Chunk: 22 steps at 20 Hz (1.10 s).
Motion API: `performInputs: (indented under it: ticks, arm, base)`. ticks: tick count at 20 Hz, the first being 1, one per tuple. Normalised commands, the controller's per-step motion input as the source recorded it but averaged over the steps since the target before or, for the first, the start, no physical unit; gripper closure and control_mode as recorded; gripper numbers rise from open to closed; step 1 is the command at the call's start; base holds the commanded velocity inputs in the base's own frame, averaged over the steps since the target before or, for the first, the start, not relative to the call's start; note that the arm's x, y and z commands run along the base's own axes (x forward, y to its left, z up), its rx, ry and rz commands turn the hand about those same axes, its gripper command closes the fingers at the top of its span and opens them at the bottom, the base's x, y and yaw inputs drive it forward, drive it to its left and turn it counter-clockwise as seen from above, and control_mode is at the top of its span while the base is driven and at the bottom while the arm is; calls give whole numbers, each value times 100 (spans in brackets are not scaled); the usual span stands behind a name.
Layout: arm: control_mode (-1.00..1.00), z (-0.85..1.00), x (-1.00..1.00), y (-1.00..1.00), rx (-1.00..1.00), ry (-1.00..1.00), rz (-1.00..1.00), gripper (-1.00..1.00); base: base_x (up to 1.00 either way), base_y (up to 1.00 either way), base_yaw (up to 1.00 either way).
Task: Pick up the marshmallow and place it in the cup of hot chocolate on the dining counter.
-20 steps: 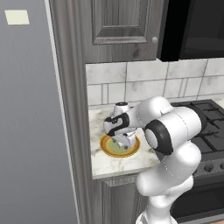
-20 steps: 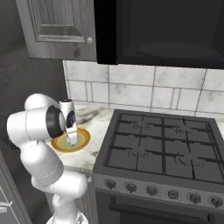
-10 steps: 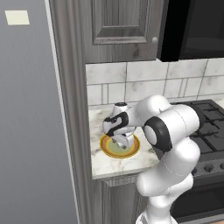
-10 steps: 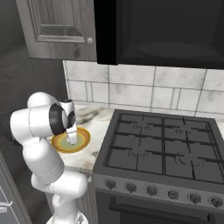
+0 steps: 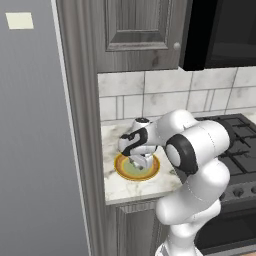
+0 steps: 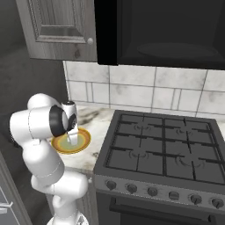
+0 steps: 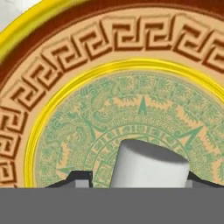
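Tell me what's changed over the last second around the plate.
The pincer has come down a little closer to the plate; in the hand view the marshmallow stands between its fingertips. Whether they have closed on it cannot be told. The plate on the counter, the stove and the base have stayed put.

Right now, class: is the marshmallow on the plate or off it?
On it. In the hand view the marshmallow sits on the plate's green centre, between the two fingers. Whether they grip it cannot be told.
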Motion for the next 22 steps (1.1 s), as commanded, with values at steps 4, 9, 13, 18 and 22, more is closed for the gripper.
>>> performInputs:
  ticks: [4,9,13,18,22]
  arm:
    - [-100,0,-10,0,0,-1,0,100]
    - [-100,41,-19,2,0,-1,6,100]
    - [-100,61,-31,-1,0,-4,8,100]
    - [-100,75,-36,-10,0,-1,6,100]
    - [-100,78,-41,-20,0,-1,5,100]
  base:
    - [0,0,0]
    - [0,0,0]
    - [0,0,0]
    - [0,0,0]
    - [0,0,0]
